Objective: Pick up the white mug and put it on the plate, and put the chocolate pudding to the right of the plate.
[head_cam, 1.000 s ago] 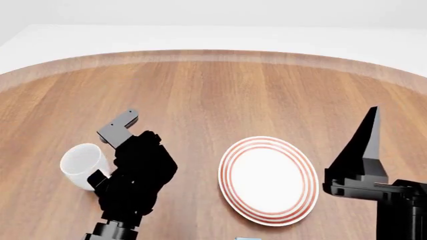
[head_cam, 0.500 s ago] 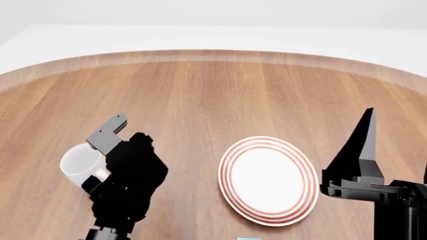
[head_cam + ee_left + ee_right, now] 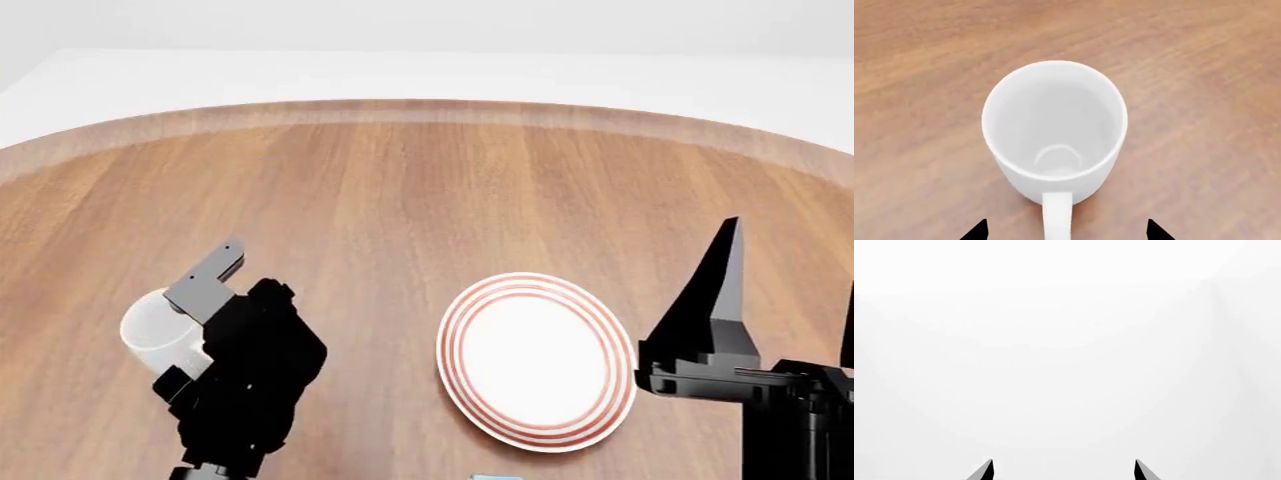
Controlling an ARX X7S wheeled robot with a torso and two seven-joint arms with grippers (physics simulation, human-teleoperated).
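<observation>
— Leftmost, on the table?
— White mug, upright, left of the plate. Left gripper directly above, jaws wide, astride the handle, not touching.
— Centre?
— Plate flat, bare.
— Right side?
— Right gripper pointing up, well apart from the plate, jaws parted, holding nothing.

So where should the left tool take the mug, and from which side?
Probably the handle. The mug stands upright, mouth open, with its handle pointing straight back at the left tool, whose tips sit spread either side of it. Ease down and forward from the handle side, then close across the handle; the body looks nearly as wide as the opening.
</observation>
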